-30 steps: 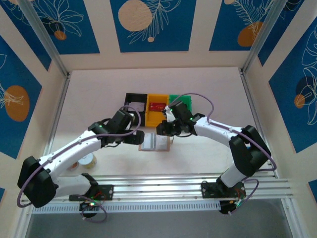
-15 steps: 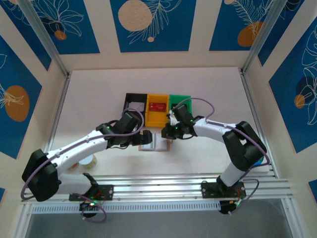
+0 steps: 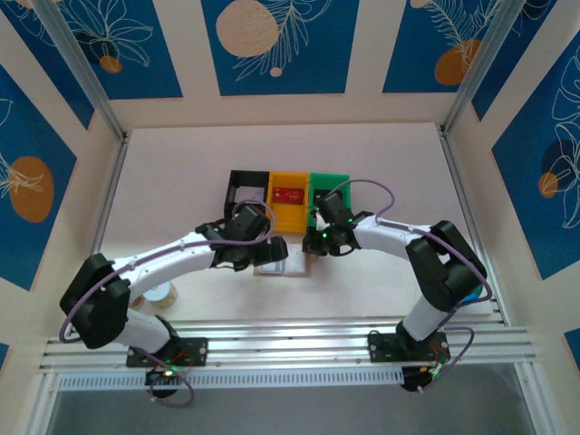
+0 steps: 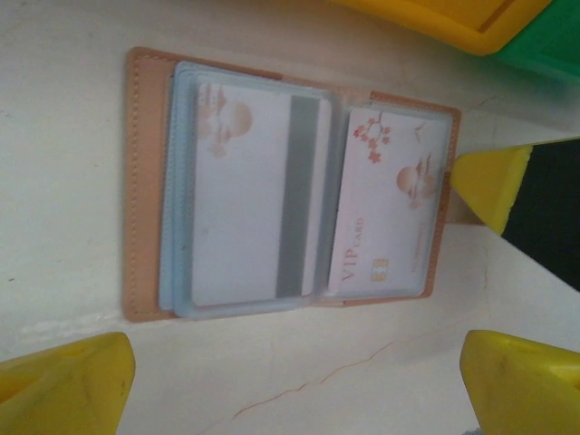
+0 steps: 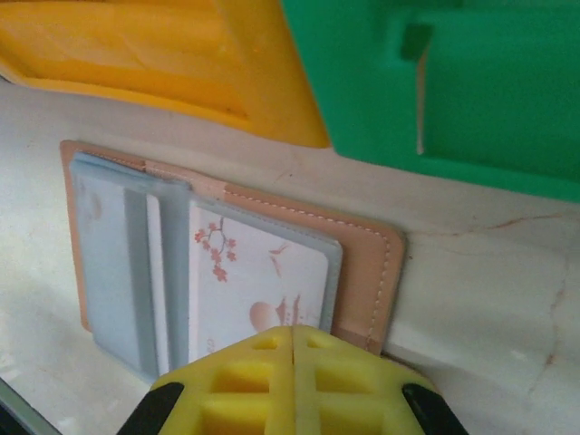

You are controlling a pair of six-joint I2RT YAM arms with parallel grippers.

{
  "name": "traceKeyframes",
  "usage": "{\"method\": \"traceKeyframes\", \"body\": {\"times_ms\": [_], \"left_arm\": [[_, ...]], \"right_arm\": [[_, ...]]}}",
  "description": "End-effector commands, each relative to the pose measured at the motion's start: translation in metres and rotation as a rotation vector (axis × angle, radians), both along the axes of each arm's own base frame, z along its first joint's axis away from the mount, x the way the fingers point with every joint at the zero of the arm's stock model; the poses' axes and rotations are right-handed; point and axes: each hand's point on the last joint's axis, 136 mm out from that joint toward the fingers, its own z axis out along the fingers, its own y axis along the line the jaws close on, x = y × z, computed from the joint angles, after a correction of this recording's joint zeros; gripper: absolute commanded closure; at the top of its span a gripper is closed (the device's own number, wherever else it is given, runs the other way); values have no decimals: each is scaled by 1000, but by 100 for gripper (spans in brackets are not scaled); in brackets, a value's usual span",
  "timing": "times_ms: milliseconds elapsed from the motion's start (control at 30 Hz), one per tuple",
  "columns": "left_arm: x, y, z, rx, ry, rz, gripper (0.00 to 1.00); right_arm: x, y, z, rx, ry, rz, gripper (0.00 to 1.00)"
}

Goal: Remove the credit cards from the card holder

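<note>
1. The card holder [image 3: 283, 264] lies open and flat on the table [image 3: 181, 181], just in front of the yellow bin [image 3: 290, 217] and the green bin [image 3: 331, 181].
2. Both clear pockets are filled. In the left wrist view, the card holder [image 4: 145, 181] shows a card with a grey stripe [image 4: 245, 208] on one side and a blossom-print card marked VIP [image 4: 390, 208] on the other.
3. Left gripper [image 3: 275, 252]: jaws spread wide, holding nothing, hanging over the holder's near edge, with its fingers [image 4: 63, 381] clear of the leather.
4. Right gripper [image 5: 292, 381]: jaws pressed together with the holder's edge between them. The tips sit at the holder's [image 5: 362, 263] outer edge beside the blossom card.
5. A red item [image 3: 288, 194] lies in the yellow bin.
</note>
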Motion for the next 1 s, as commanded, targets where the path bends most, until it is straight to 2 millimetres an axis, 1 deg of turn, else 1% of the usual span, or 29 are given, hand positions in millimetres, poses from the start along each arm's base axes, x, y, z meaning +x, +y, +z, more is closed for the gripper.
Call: {"method": "traceKeyframes", "body": {"times_ms": [0,233,433,567,767,867,967], "left_arm": [[9,-19,12,-50,-19,0,11],[17,-37,6,-59,-11,-18,14],[19,-49,-5,-79,6,-28,22],[18,-52,-11,-76,11,-34,25],[20,-58,-18,-97,8,-49,37],[20,-61,-22,-107,9,-57,47],[19,-63,-27,-115,13,-63,50]], "right_arm": [[0,-3,-9,-34,32,-19,100],[3,-4,-10,-38,36,-23,100],[4,-4,-10,-36,36,-27,100],[4,-4,-10,-35,40,-27,100],[4,-4,-12,-39,44,-28,100],[4,-4,-13,-42,48,-30,100],[4,-5,-14,-46,50,-32,100]]}}
